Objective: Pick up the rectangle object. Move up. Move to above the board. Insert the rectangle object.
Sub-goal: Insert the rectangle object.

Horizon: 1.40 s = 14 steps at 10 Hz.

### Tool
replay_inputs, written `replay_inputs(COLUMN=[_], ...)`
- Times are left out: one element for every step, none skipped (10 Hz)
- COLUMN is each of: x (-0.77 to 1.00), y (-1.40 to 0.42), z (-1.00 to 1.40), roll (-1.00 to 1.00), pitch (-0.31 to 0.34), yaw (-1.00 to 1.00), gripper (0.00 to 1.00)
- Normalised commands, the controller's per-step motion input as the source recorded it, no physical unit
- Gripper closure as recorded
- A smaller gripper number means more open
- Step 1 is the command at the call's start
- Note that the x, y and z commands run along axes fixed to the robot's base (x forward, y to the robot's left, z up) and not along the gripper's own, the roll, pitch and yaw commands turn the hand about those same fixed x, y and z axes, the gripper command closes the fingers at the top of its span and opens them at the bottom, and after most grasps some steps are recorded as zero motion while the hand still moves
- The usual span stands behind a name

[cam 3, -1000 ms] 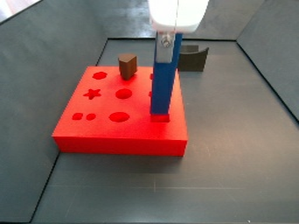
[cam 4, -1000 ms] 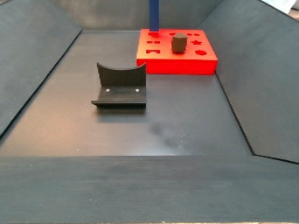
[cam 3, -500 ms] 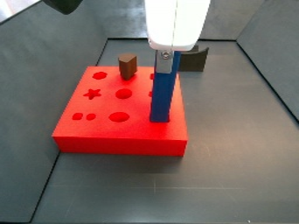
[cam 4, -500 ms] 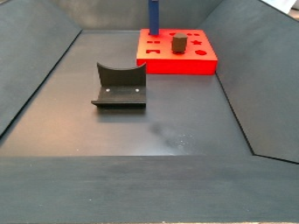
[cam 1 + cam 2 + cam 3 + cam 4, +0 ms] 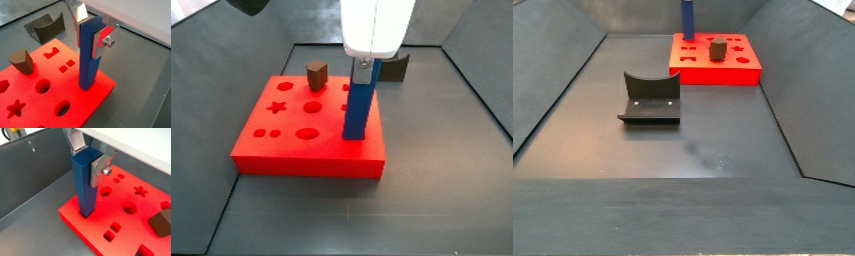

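The rectangle object, a tall blue bar [image 5: 90, 60], stands upright with its lower end in a hole near the edge of the red board [image 5: 83, 102]. It shows the same way in both wrist views [image 5: 85, 188] and in both side views [image 5: 360, 108] [image 5: 687, 14]. My gripper [image 5: 90, 37] is shut on the bar's upper end, one silver finger [image 5: 100, 44] flat on each side; it also shows in a wrist view [image 5: 87, 164] and a side view [image 5: 362, 68]. The board shows in the other views too [image 5: 137, 225] [image 5: 305, 160] [image 5: 714, 72].
A short brown block [image 5: 20, 61] [image 5: 315, 75] [image 5: 719, 49] stands in the board. The dark fixture [image 5: 649, 97] [image 5: 392, 66] [image 5: 43, 27] stands on the grey floor beside the board. Sloped grey walls [image 5: 553, 90] enclose the floor.
My gripper has come down with the blue bar, and the bar's lower end has sunk deeper into the board's hole. Most of the drop was early; little has moved since.
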Motion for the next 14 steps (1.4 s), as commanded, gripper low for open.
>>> replay_inputs(x=[0.24,0.24,0.23,0.00,-0.15,-0.34,-0.35,-0.36,-0.36,-0.31,-0.28,-0.11,-0.01,0.00], y=[0.00,0.00,0.00,0.00,0.00,0.00,0.00,0.00,0.00,0.00,0.00,0.00,0.00,0.00], z=[-0.31,-0.31,-0.27,-0.24,-0.22,-0.20,-0.19,-0.20,-0.20,-0.18,-0.17,-0.13,-0.10,-0.09], roll=[0.00,0.00,-0.02,0.00,0.00,0.00,0.00,0.00,0.00,0.00,0.00,0.00,0.00,-0.05], pitch=[0.000,0.000,-0.031,0.000,-0.009,-0.060,-0.056,-0.051,-0.047,-0.034,-0.017,0.000,-0.069,-0.016], yaw=[-0.14,-0.14,-0.15,-0.01,0.00,0.00,0.00,0.00,0.00,0.00,0.00,0.00,0.00,0.00], gripper=[1.00,1.00,1.00,1.00,1.00,1.00,1.00,1.00,1.00,1.00,1.00,1.00,1.00,1.00])
